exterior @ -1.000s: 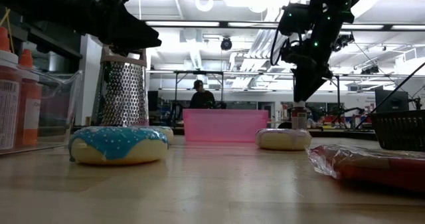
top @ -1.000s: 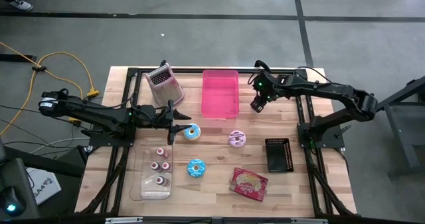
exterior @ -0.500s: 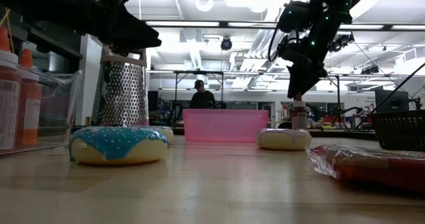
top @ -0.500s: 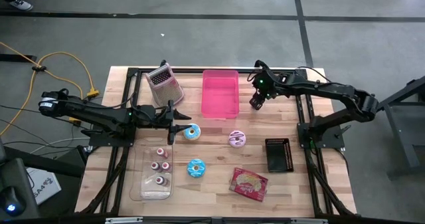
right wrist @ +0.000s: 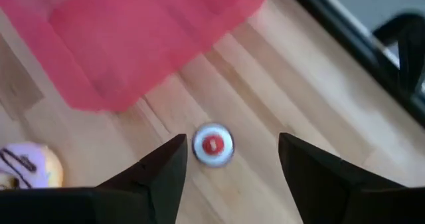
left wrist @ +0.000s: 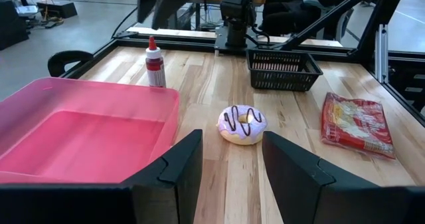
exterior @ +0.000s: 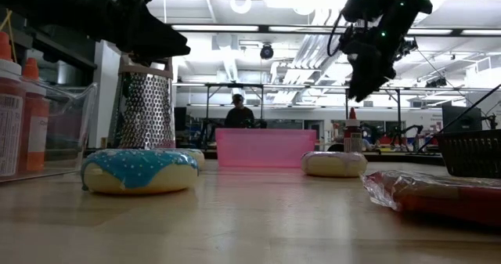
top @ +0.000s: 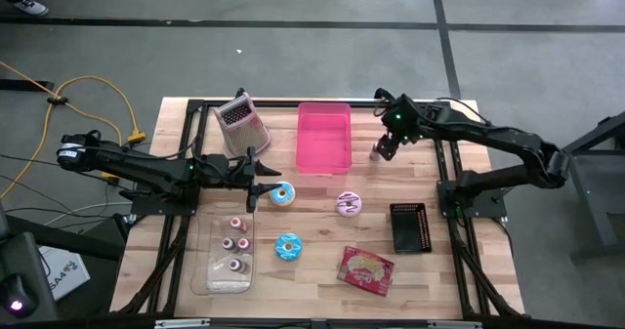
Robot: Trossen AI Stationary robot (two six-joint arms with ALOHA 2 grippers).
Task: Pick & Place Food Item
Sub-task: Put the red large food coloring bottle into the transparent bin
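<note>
On the wooden table [top: 322,222], the right tool [top: 384,148] has lifted, spread, off the upright red-capped bottle [top: 375,154].

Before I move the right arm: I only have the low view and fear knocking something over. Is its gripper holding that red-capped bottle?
Observer: No. The right wrist view shows the right gripper open, with the red-capped bottle standing free below it, touching neither finger.
Operator: Is the bottle inside the pink bin?
Observer: No. Seen from above, it stands on the wooden table beside the pink bin, on the right arm's side.
Operator: And the left gripper?
Observer: The left gripper is open and empty, close to the blue-iced doughnut as seen from above.
</note>
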